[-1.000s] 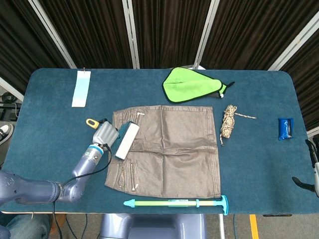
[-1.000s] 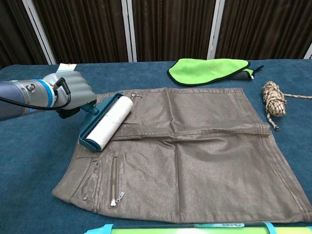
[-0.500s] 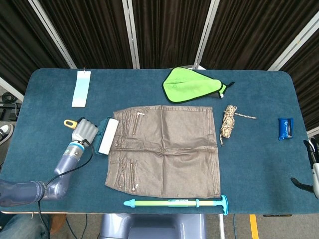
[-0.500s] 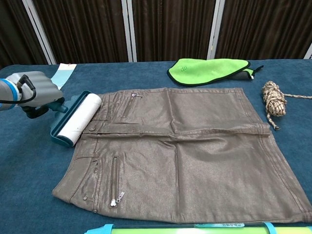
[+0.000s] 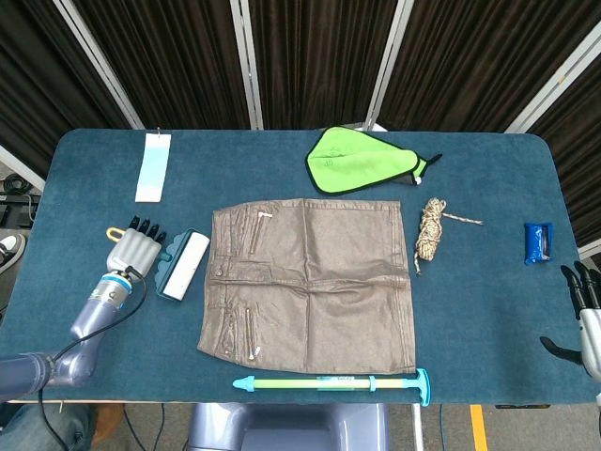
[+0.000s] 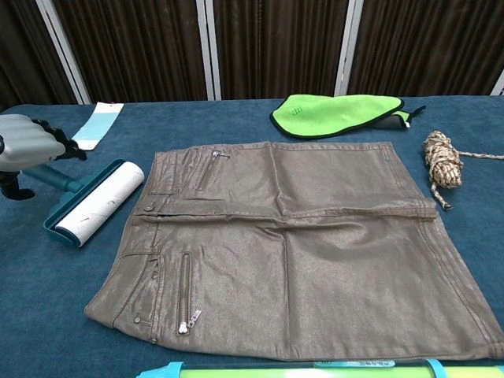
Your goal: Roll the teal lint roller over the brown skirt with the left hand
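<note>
The brown skirt (image 5: pixel 310 282) lies flat mid-table, waistband to the left; the chest view shows it too (image 6: pixel 299 244). The teal lint roller (image 5: pixel 184 264) with its white roll lies on the blue cloth just left of the waistband, off the skirt (image 6: pixel 93 203). Its handle runs under my left hand (image 5: pixel 131 250), and a yellow end sticks out beyond the hand. That hand hovers over the handle with fingers spread and straight (image 6: pixel 30 146), not wrapped around it. My right hand (image 5: pixel 584 315) hangs at the table's right edge, fingers apart, holding nothing.
A green cloth (image 5: pixel 362 160) lies behind the skirt. A coiled rope (image 5: pixel 432 230) and a blue packet (image 5: pixel 537 241) sit to the right. A pale strip (image 5: pixel 152 166) lies at the back left. A long green-and-teal stick (image 5: pixel 338 382) lies along the front edge.
The roller has travelled left off the skirt's waistband onto the table. My left hand moved left with it and has spread its fingers, letting go of the handle.
</note>
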Available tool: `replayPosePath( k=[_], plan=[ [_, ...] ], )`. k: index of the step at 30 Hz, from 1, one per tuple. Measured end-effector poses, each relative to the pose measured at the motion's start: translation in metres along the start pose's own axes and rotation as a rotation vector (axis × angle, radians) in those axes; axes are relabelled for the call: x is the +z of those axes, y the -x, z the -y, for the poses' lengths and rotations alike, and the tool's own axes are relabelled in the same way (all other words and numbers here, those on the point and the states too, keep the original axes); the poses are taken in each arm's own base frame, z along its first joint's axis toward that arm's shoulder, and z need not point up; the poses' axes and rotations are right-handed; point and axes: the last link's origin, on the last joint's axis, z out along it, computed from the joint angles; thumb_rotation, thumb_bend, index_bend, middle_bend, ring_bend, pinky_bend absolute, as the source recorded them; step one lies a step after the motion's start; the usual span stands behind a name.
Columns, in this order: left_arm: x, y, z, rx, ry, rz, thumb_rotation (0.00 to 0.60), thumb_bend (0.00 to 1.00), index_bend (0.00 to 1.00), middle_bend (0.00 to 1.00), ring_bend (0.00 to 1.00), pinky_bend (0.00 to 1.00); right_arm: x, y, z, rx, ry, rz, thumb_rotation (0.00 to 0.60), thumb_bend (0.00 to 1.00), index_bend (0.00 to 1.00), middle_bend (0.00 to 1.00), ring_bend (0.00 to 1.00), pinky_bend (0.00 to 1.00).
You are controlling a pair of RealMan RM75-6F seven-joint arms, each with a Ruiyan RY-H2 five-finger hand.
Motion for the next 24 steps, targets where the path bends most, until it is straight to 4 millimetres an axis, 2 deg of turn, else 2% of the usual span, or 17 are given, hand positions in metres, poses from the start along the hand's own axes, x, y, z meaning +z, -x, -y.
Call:
replayPosePath(
  k=[7,13,18,22,23,24],
  plan=[
    [-0.02,-0.01,0.022,-0.11,-0.062,-0.074,0.6,0.0,0.0,0.0,0.0,0.0,-0.004,-0.002,0.002,0.018,-0.016,-0.002,0.6,0.0,0.0,0.0,0.0,0.0],
    [-0.049,-0.017,0.042,-0.338,-0.137,-0.163,0.6,0.0,0.0,0.0,0.0,0.0,-0.008,-0.005,0.004,0.032,-0.044,-0.01,0.6,0.0,0.0,0.0,0.0,0.0],
    [-0.093,-0.014,0.059,-0.517,-0.202,-0.303,0.6,0.0,0.0,0.0,0.0,0.0,-0.012,-0.01,0.005,0.041,-0.069,-0.035,0.6,0.0,0.0,0.0,0.0,0.0],
    [-0.134,-0.001,0.065,-0.579,-0.269,-0.383,0.6,0.0,0.0,0.0,0.0,0.0,-0.013,-0.01,0.004,0.041,-0.085,-0.049,0.6,0.0,0.0,0.0,0.0,0.0],
    [-0.151,0.007,0.064,-0.591,-0.291,-0.4,0.6,0.0,0.0,0.0,0.0,0.0,-0.014,-0.01,0.004,0.039,-0.088,-0.052,0.6,0.0,0.0,0.0,0.0,0.0],
    [-0.157,0.01,0.063,-0.596,-0.298,-0.404,0.6,0.0,0.0,0.0,0.0,0.0,-0.014,-0.01,0.004,0.041,-0.091,-0.055,0.6,0.0,0.0,0.0,0.0,0.0]
  ],
)
